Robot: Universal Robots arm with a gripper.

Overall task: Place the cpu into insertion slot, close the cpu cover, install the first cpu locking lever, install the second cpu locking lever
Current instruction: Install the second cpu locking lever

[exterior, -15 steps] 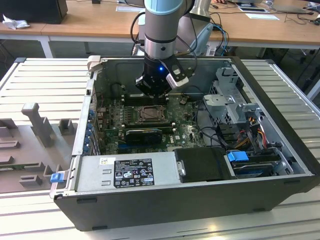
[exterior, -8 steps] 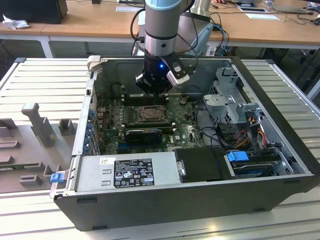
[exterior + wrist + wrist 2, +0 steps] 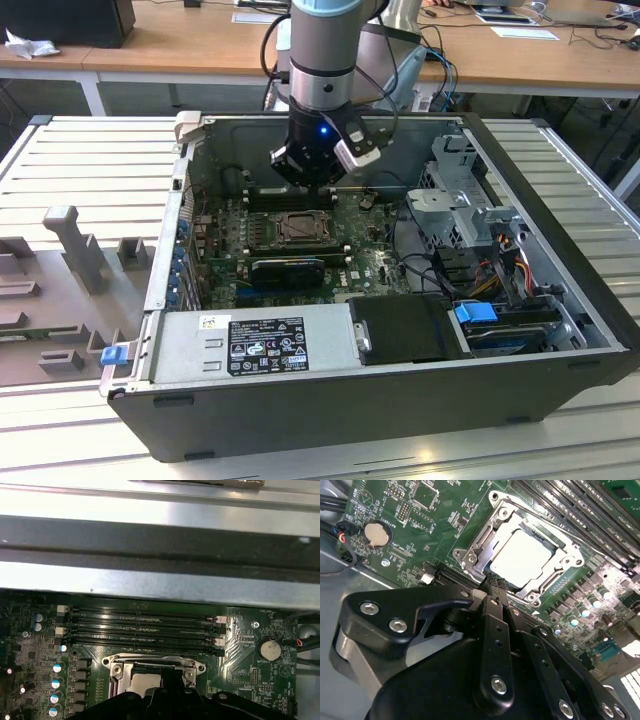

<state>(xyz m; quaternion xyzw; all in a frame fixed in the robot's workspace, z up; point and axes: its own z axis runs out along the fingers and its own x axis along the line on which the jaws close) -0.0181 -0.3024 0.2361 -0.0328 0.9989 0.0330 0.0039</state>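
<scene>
Pale, smooth square cpu (image 3: 522, 556) under silver framed cpu cover (image 3: 563, 562); black claw (image 3: 495, 587) above, fingers together, empty.

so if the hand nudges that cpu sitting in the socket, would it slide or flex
The cpu looks like a flat, rigid metal-topped chip, so it probably wouldn't flex. It lies inside the insertion slot, with the silver frame around it, so it likely wouldn't slide far. Its smooth, shiny top looks slippery.

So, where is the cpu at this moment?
The cpu lies in the insertion slot on the green motherboard, framed by the cpu cover, beside the black memory slots in the second wrist view.
</scene>
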